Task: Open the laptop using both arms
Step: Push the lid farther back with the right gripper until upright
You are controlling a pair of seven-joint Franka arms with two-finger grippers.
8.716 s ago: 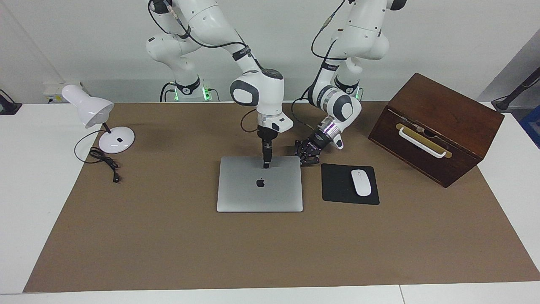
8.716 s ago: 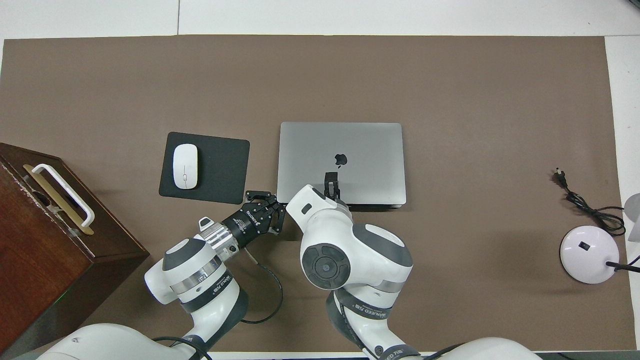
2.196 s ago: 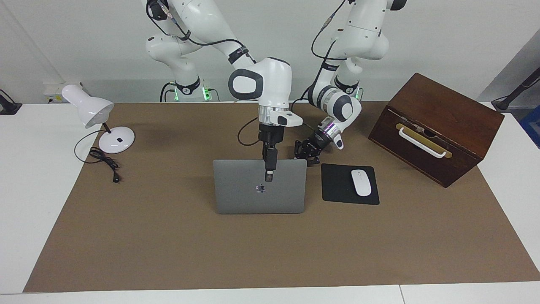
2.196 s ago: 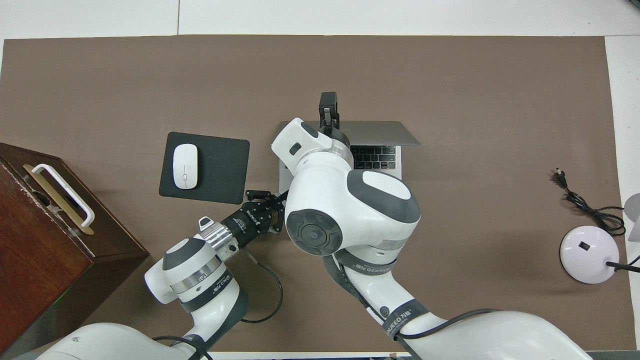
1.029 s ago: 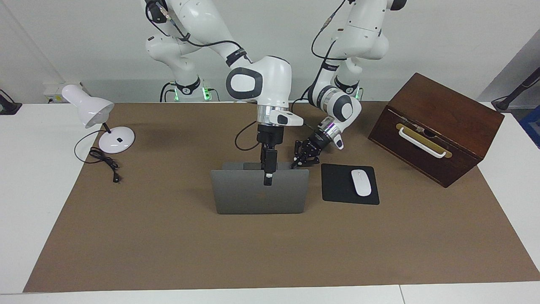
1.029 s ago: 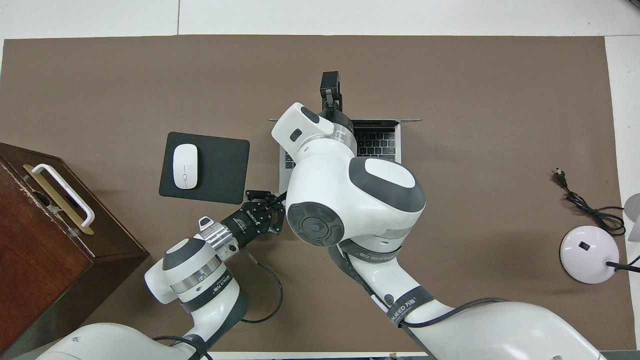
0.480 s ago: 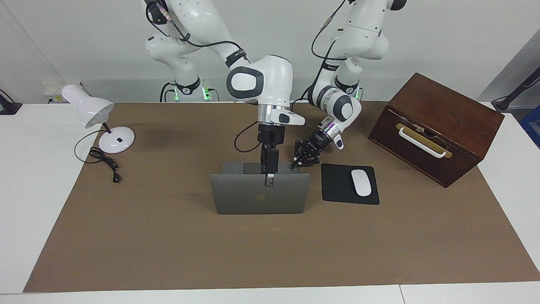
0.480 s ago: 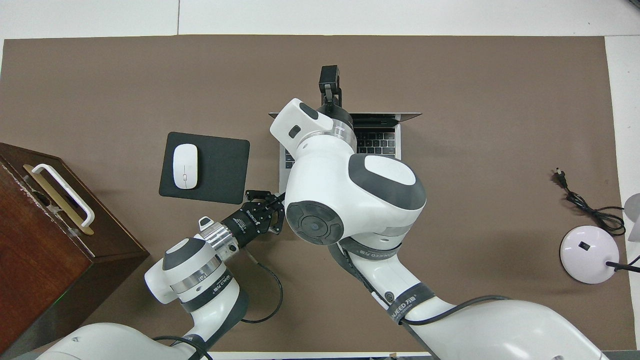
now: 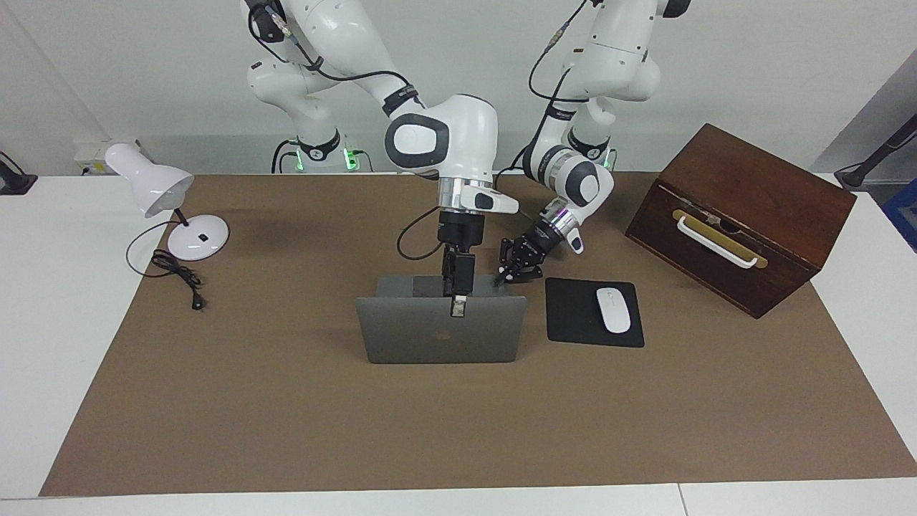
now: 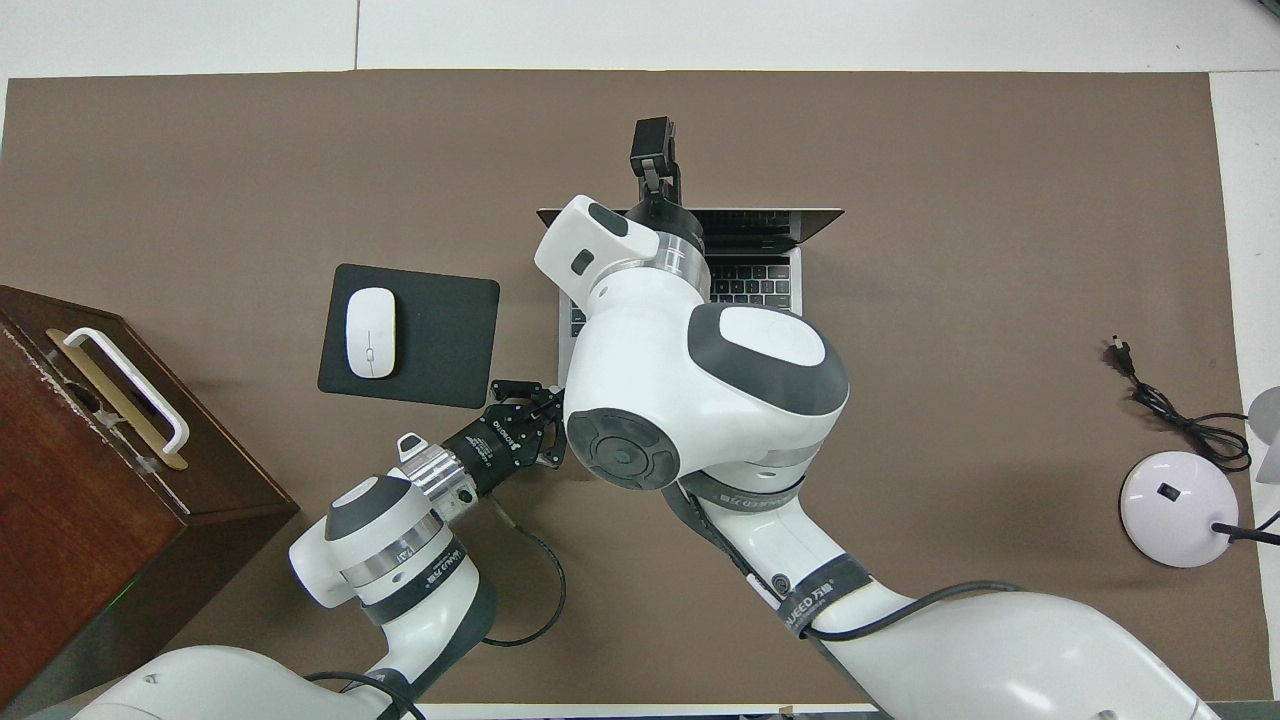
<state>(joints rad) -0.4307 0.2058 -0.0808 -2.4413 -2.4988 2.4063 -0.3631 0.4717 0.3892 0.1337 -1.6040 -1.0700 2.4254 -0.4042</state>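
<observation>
**A:** What is the right gripper (image 9: 457, 299) doing?

**B:** It points down, open at the top edge of the laptop (image 9: 419, 337) lid at mid-width. One finger (image 9: 457, 307) shows against the lid's outer face.

**A:** And the left gripper (image 9: 514, 269)?

**B:** It sits low at the laptop's base. Seen from overhead, that is the seven o'clock corner, the one nearest the robots on the left arm's side. It is closed, but I cannot tell whether it touches the base.

**A:** Any writing?

**B:** There is a dark apple logo (image 9: 444, 335) at the lid's centre. A dark band (image 10: 812, 606) on the right arm carries white lettering, and so does the left gripper's body. I cannot read either one.

**A:** How does the laptop look?

**B:** It is slim and silver-grey, and it is open. The lid stands close to upright with its back away from the robots. The black keys (image 10: 762, 282) show from overhead. It sits mid-table on a brown mat (image 9: 286, 423).

**A:** And around it?

**B:** Taking overhead clock directions from the laptop, a black mouse pad (image 9: 573, 315) lies at nine o'clock, just beside it. A white mouse (image 9: 613, 309) rests on the pad. A dark wooden box (image 9: 745, 186) with a white handle is at about eight o'clock, well apart. A white desk lamp (image 9: 154, 188) and its loose black cable (image 9: 175, 271) are at about four o'clock.
</observation>
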